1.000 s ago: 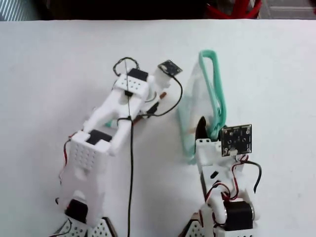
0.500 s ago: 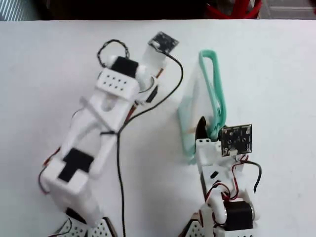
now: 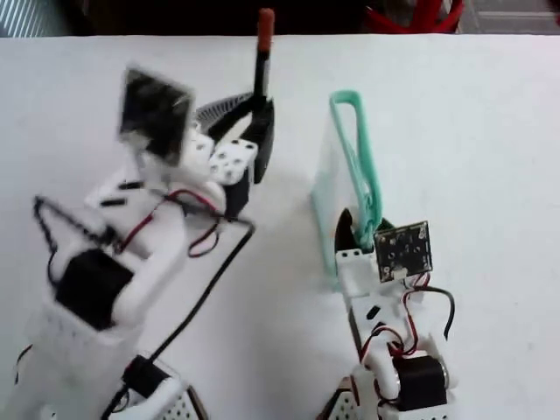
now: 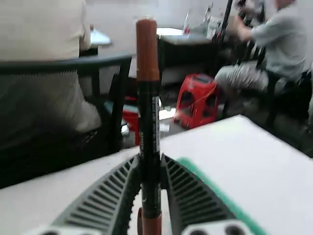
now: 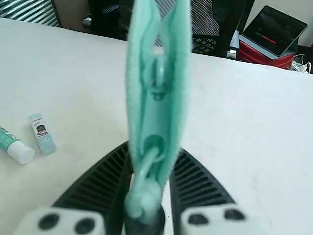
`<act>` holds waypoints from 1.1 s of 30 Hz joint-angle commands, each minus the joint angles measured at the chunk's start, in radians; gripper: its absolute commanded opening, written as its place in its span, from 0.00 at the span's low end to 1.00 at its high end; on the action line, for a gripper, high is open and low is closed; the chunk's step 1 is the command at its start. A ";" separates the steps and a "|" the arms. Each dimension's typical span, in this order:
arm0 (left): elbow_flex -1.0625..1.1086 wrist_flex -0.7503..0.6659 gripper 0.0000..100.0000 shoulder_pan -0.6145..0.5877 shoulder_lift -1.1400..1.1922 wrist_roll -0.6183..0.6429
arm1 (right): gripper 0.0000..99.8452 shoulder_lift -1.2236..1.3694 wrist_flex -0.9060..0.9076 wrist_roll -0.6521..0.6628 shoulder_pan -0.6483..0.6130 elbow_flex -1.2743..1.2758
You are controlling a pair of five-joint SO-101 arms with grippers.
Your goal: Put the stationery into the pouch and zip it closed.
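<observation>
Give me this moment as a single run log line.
left gripper: shut on marker, above table | right gripper: shut on pouch edge | marker: not in pouch yet

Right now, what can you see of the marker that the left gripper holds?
The marker is slim, with a black printed barrel and a reddish-brown cap. The left gripper is shut on the barrel, one finger on each side, and the capped end sticks out past them. It appears held above the table.
</observation>
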 commanded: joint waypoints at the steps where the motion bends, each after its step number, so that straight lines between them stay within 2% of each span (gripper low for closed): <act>1: 0.005 -0.100 0.03 0.077 -0.073 0.020 | 0.02 0.002 0.015 0.014 -0.015 0.012; 9: 0.014 -0.252 0.03 0.157 -0.077 0.021 | 0.02 0.002 0.015 0.015 -0.015 0.012; 15: 0.058 -0.311 0.03 0.177 -0.073 0.018 | 0.02 0.002 0.015 0.015 -0.015 0.012; 21: 0.153 -0.549 0.03 0.173 -0.051 0.017 | 0.02 0.002 0.013 0.015 -0.015 0.014; 24: 0.160 -0.628 0.03 0.177 0.022 -0.028 | 0.02 0.002 0.010 0.015 -0.015 0.023; 33: 0.041 -0.658 0.03 0.206 0.272 -0.040 | 0.02 0.002 0.008 0.015 -0.015 0.023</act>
